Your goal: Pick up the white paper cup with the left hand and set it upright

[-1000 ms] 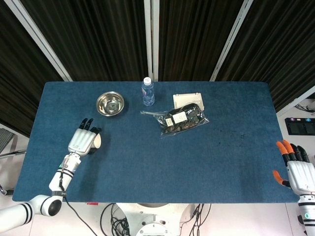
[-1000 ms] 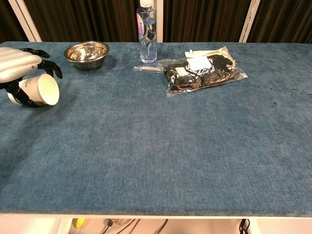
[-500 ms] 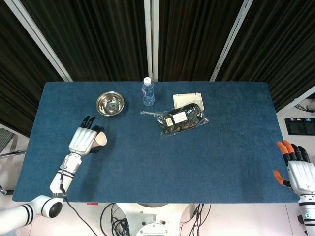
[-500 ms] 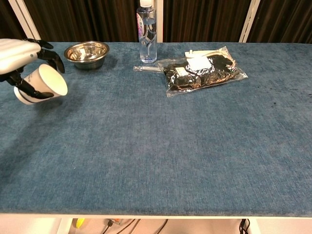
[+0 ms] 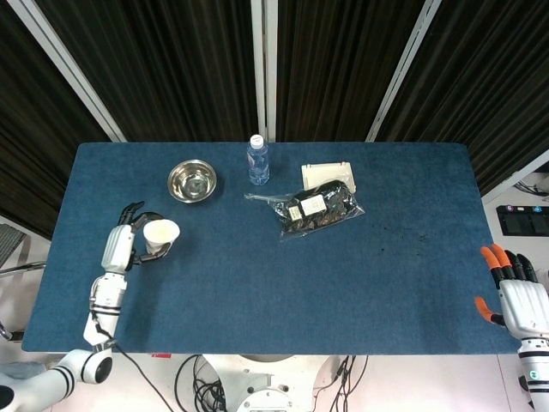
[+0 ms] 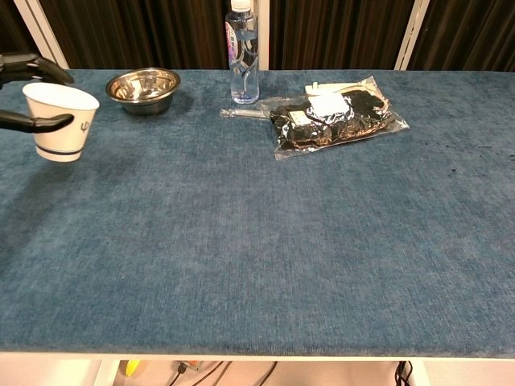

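The white paper cup (image 5: 160, 235) (image 6: 60, 122) is nearly upright with its mouth up, near the table's left side. My left hand (image 5: 129, 243) grips it from the left; in the chest view only dark fingers (image 6: 34, 121) show around the cup at the frame's left edge. The cup's base is clear of the cloth. My right hand (image 5: 517, 292) hovers off the table's front right corner, fingers spread, holding nothing.
A steel bowl (image 5: 192, 180) sits just behind the cup. A water bottle (image 5: 257, 160) stands at the back centre, with a clear bag of dark items (image 5: 314, 207) and a white tray (image 5: 327, 174) to its right. The blue table (image 5: 343, 283) spreads in front.
The left hand has rolled outward and turned the cup from lying on its side to mouth-up. The right hand has stayed put.
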You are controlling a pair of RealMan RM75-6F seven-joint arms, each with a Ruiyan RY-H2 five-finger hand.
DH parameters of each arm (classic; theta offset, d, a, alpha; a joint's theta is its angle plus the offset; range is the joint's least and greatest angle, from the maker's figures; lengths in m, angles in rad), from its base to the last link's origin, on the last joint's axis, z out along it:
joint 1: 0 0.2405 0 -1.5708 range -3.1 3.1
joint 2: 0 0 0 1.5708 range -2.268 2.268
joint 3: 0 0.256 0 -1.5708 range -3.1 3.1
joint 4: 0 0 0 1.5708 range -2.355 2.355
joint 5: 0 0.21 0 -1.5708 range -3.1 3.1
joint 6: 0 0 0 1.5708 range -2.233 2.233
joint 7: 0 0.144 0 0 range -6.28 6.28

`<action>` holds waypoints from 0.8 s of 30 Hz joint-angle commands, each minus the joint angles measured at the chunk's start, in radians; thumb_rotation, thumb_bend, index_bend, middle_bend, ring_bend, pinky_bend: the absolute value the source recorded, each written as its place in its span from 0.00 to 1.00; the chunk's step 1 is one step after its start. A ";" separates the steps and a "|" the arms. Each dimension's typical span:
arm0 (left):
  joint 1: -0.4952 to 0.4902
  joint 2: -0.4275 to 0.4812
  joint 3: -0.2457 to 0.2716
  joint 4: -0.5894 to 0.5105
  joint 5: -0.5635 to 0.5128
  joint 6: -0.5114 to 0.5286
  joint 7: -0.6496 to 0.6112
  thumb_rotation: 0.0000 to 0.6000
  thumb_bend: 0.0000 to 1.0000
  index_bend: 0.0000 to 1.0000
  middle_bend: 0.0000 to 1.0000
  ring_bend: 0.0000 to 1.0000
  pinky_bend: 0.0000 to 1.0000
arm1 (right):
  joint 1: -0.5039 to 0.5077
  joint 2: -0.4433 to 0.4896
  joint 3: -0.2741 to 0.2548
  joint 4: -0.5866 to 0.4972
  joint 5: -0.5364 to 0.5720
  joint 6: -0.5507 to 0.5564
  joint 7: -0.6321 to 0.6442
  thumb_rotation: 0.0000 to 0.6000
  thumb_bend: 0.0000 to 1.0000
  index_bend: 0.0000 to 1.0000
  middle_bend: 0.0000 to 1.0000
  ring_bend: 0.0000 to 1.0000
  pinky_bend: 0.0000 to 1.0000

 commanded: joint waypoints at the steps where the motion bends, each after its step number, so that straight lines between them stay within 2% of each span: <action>1: 0.042 -0.139 -0.017 0.214 0.024 0.085 -0.176 1.00 0.24 0.34 0.41 0.08 0.06 | 0.001 0.000 -0.001 -0.004 0.000 -0.001 -0.006 1.00 0.27 0.00 0.00 0.00 0.00; 8: 0.051 -0.215 -0.026 0.363 0.015 0.078 -0.315 1.00 0.23 0.31 0.38 0.08 0.05 | 0.003 -0.003 -0.002 -0.007 0.000 -0.005 -0.012 1.00 0.27 0.00 0.00 0.00 0.00; 16: 0.047 -0.260 -0.021 0.465 0.028 0.084 -0.367 1.00 0.23 0.30 0.36 0.08 0.05 | 0.001 0.000 -0.003 -0.006 0.002 -0.003 -0.008 1.00 0.27 0.00 0.00 0.00 0.00; 24: 0.050 -0.272 -0.008 0.500 0.037 0.073 -0.387 1.00 0.23 0.19 0.18 0.04 0.05 | 0.002 -0.001 -0.003 -0.001 0.003 -0.005 -0.004 1.00 0.27 0.00 0.00 0.00 0.00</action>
